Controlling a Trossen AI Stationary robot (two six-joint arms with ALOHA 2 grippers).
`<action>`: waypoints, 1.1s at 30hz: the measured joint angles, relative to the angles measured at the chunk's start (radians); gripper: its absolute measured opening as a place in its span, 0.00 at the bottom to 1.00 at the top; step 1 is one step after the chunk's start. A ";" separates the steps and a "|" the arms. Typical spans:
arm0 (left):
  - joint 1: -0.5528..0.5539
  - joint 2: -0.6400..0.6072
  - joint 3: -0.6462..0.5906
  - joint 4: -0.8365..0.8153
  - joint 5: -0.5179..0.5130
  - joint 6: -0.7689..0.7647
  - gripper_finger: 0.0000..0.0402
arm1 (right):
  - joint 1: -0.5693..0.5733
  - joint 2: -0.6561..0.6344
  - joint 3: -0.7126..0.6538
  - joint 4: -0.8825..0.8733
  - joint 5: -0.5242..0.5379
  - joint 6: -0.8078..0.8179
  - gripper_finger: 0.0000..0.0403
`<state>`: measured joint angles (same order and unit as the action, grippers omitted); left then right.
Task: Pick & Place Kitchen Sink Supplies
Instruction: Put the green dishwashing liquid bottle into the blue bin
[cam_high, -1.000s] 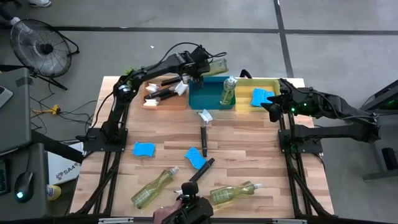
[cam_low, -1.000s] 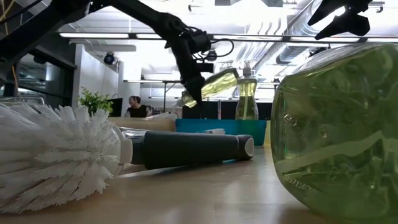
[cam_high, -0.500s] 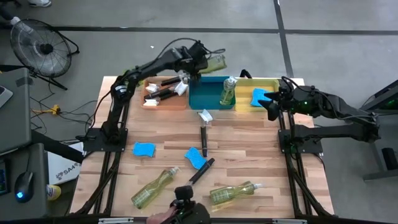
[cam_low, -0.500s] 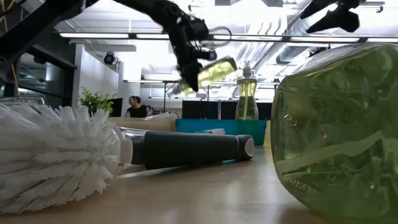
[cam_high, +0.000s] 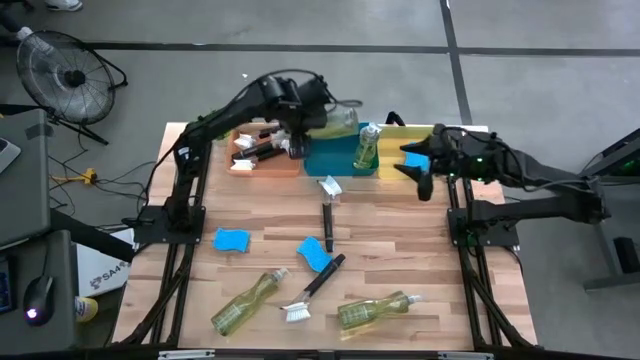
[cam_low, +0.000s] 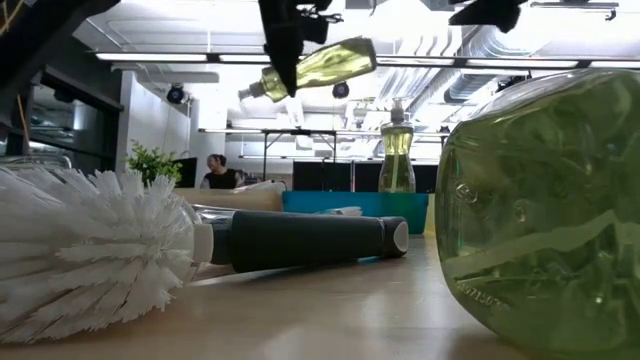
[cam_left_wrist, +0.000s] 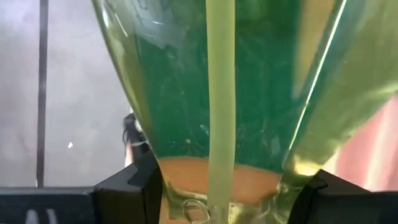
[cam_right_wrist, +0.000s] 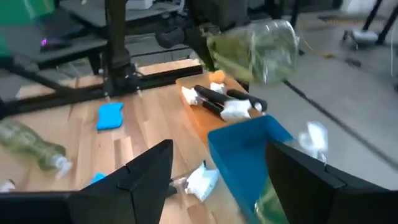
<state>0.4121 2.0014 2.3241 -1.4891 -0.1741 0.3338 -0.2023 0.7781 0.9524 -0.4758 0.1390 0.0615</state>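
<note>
Left wrist view: held bottle (cam_left_wrist: 249, 81) fills most of the frame, cut off at top and bottom, cap and base out of view. Low view: near bottle (cam_low: 540, 210) cropped at right and bottom edges, brush (cam_low: 90, 250) head cropped at left, left hand (cam_low: 285, 40) cut off by top edge. Right wrist view: whole scene motion-blurred, blue bin (cam_right_wrist: 249, 155) contents unreadable.
</note>
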 joint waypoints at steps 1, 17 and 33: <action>-0.022 0.000 0.000 0.000 -0.007 -0.021 0.49 | 0.000 0.017 0.000 0.022 0.003 -0.022 0.62; -0.251 -0.002 0.000 -0.040 -0.070 -0.247 0.49 | 0.000 0.120 0.000 0.114 -0.104 -0.141 0.76; -0.262 0.033 -0.002 -0.018 -0.039 -0.270 0.49 | -0.003 0.310 0.187 0.040 -0.112 -0.386 0.94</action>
<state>0.1497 2.0349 2.3222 -1.5068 -0.2134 0.0634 -0.2048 1.0884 1.1391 -0.4363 0.0272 -0.3242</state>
